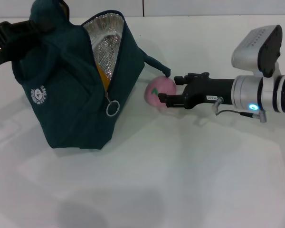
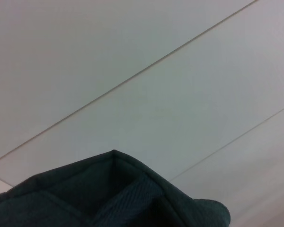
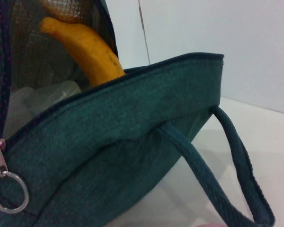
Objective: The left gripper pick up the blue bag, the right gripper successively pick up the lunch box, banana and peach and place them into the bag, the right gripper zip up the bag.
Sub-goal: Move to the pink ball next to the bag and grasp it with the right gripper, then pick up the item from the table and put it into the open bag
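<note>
**Right tool at the peach, bag open**

Nearest me, bare white table [image 1: 147, 185]. Next, my right tool [image 1: 167, 88] reaches in from the right, low over the table, fingers spread either side of the peach [image 1: 157, 89]; upper fingertip by the top of the peach, lower one at its front. Cannot tell if they touch it. Peach sits on the table just right of the blue bag [image 1: 80, 90], under the bag's loose handle [image 1: 156, 64]. Bag stands upright, mouth unzipped and gaping toward the right, silver lining [image 1: 104, 40] showing, ring zip pull [image 1: 112, 108] hanging at the front. Right wrist view: banana [image 3: 85, 49] leans inside the bag, clear lunch box [image 3: 35, 101] below it. Farthest, my left tool [image 1: 4, 38] at the bag's top left corner; grip state cannot tell.
</note>
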`<state>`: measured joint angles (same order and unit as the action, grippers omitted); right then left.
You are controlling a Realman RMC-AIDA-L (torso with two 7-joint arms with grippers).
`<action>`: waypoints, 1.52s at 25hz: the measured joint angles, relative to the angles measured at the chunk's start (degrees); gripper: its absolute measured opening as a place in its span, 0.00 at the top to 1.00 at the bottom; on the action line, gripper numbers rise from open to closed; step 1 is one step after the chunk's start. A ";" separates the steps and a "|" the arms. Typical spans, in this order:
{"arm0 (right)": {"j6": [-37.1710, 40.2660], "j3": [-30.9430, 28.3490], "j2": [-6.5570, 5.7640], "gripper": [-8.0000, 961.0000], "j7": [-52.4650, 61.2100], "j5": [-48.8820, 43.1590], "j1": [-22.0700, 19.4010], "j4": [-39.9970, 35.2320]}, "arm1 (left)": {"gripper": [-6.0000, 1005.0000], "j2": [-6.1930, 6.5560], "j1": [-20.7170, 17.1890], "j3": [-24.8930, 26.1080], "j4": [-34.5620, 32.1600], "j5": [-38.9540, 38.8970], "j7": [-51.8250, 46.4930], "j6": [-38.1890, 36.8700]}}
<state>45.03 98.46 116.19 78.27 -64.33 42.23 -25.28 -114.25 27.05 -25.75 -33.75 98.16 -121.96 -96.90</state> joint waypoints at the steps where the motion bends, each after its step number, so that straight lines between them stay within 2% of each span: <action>1: -0.01 0.01 0.00 0.18 0.12 0.00 0.18 0.06 | 0.95 -0.01 -0.02 0.00 0.00 0.00 0.02 0.00; 6: -0.65 0.17 -0.01 0.19 0.19 0.00 0.59 0.10 | 0.95 -0.05 -0.07 0.00 0.00 0.00 0.30 -0.02; 16: -1.45 1.59 0.00 0.64 0.18 0.08 0.90 -0.30 | 0.95 0.31 0.04 0.00 1.30 0.00 1.25 -0.04; 27: -0.46 1.21 -0.04 0.79 -0.08 0.08 0.07 -0.99 | 0.95 0.35 -0.20 0.00 1.40 -0.12 1.28 -0.04; 31: 4.35 -0.57 -0.64 0.83 0.02 0.01 -3.46 -4.42 | 0.95 0.35 -0.59 0.30 1.41 -0.27 1.25 -0.08; 38: 19.77 -11.40 -1.56 0.89 0.42 -0.39 -10.22 -5.53 | 0.95 0.24 -0.85 0.61 1.41 -0.31 1.15 -0.29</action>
<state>64.80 87.06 114.63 78.69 -64.71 32.01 -30.81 -114.00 26.20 -25.14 -32.34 97.85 -120.80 -97.19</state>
